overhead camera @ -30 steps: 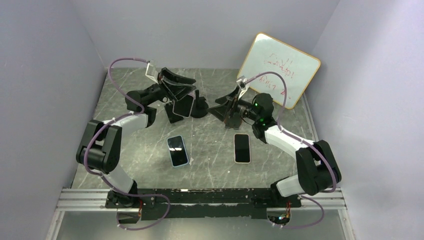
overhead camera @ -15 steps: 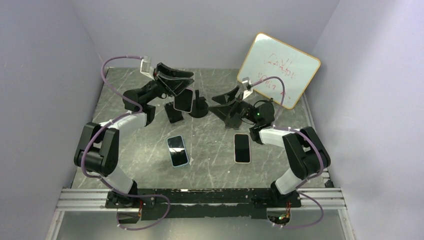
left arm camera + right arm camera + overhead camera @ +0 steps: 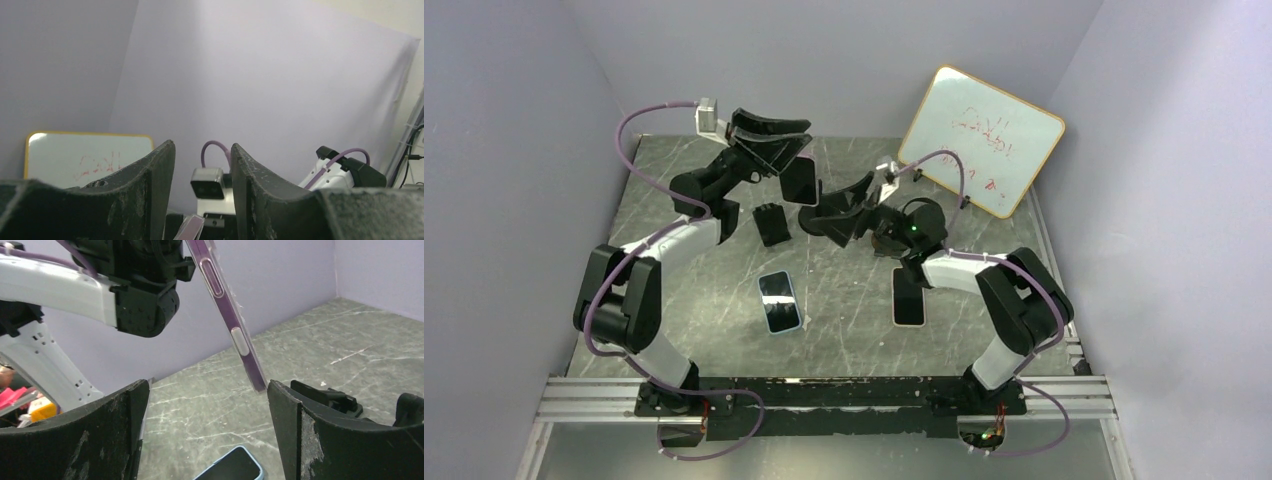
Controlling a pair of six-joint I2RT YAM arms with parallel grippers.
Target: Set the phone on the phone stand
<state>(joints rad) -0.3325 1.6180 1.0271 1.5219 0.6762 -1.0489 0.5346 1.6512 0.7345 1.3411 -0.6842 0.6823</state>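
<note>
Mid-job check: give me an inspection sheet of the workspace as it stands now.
Surface: grey marbled tabletop, white streaks, no spills seen.
Job's things: purple-cased phone held tilted in the air; round-base phone stand on the table near it.
Clutter: second black holder; blue-cased phone and pale-cased phone lying flat, screens up.
Claws: left claw shut on the purple-cased phone; right claw open, holding nothing.
Cables: purple cables loop off both wrists, above the table.
Surroundings: lilac walls; whiteboard leaning at back right.
</note>
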